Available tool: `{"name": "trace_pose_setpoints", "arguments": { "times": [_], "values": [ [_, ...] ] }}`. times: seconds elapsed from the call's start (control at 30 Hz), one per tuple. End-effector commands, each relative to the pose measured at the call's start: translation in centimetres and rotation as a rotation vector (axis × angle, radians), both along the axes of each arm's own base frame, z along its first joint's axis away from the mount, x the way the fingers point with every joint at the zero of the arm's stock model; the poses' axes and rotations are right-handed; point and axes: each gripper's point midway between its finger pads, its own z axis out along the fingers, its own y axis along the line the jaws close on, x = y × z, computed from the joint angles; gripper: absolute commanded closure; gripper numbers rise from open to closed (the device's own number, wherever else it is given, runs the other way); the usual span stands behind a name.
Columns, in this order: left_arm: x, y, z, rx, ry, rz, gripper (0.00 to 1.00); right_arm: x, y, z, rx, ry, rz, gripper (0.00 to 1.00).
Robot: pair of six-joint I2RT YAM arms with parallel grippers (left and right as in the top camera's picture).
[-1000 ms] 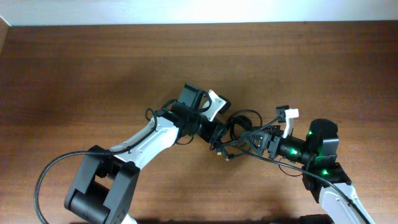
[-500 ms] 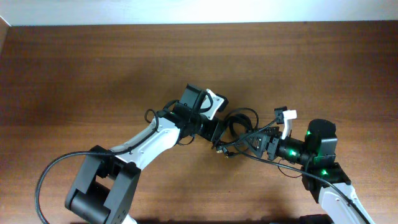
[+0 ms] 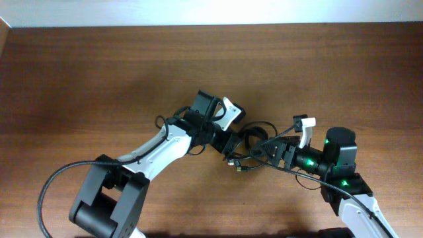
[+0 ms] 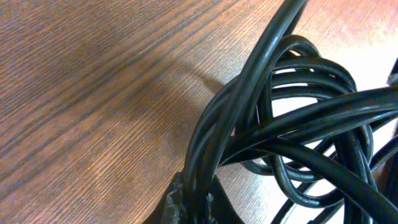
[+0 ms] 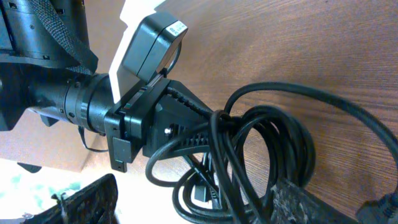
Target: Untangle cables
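Observation:
The cables [image 3: 250, 137] are a knot of thin black loops at the table's middle, with small plug ends [image 3: 236, 165] hanging out toward the front. My left gripper [image 3: 231, 145] is shut on several strands at the knot's left side. In the left wrist view the cables [image 4: 292, 118] rise out of the pinched left gripper [image 4: 196, 198]. My right gripper [image 3: 266, 151] is at the knot's right side. In the right wrist view the right gripper [image 5: 196, 194] is open, its fingers [image 5: 311, 202] wide apart, with cable loops [image 5: 261, 143] lying between them.
The brown wooden table [image 3: 99, 79] stretches to the left and back. A pale wall strip [image 3: 198, 10] runs along the far edge. The left arm's thick black wire [image 3: 49, 188] loops near its base at the front left. The left wrist's camera housing [image 5: 152, 37] is close to my right fingers.
The right arm has edged slightly left toward the knot. The left gripper has kept its hold, and the loops have barely shifted.

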Motion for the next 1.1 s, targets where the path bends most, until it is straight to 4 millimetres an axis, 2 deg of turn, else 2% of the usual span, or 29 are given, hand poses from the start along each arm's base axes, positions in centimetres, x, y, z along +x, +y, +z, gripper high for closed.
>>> {"name": "trace_pose_setpoints", "arguments": {
  "times": [0.0,0.13,0.27,0.47,0.63,0.7,0.9,1.0,1.07],
  "values": [
    [-0.3,-0.7,0.6,-0.022,-0.029,-0.07,1.0,0.4,0.1,0.4,-0.014,-0.024,0.001,0.21],
    [-0.2,-0.7,0.6,-0.027,-0.017,-0.054,1.0,0.3,0.1,0.4,-0.014,-0.024,0.002,0.21],
    [0.4,-1.1,1.0,-0.069,0.076,0.082,1.0,-0.3,0.6,0.8,-0.015,-0.07,0.067,0.21],
    [0.0,-1.8,1.7,-0.119,0.114,0.074,1.0,-0.3,0.7,0.8,-0.014,-0.07,0.07,0.21],
    [0.0,-1.8,1.7,-0.126,0.143,0.107,1.0,-0.7,1.7,1.1,-0.021,-0.108,0.114,0.21],
    [0.0,-1.8,1.7,-0.126,0.143,0.108,1.0,-0.7,1.9,1.3,-0.02,-0.118,0.119,0.27],
    [0.0,-1.8,1.7,-0.126,0.144,0.107,1.0,-0.7,1.8,1.2,-0.022,-0.117,0.115,0.63],
    [0.0,-1.8,1.7,-0.127,0.142,0.107,1.0,-0.7,1.8,1.1,-0.024,-0.111,0.113,0.75],
    [0.2,-1.7,1.6,-0.12,0.134,0.115,1.0,-0.7,1.8,1.1,-0.025,-0.111,0.113,0.77]
  ]
}}
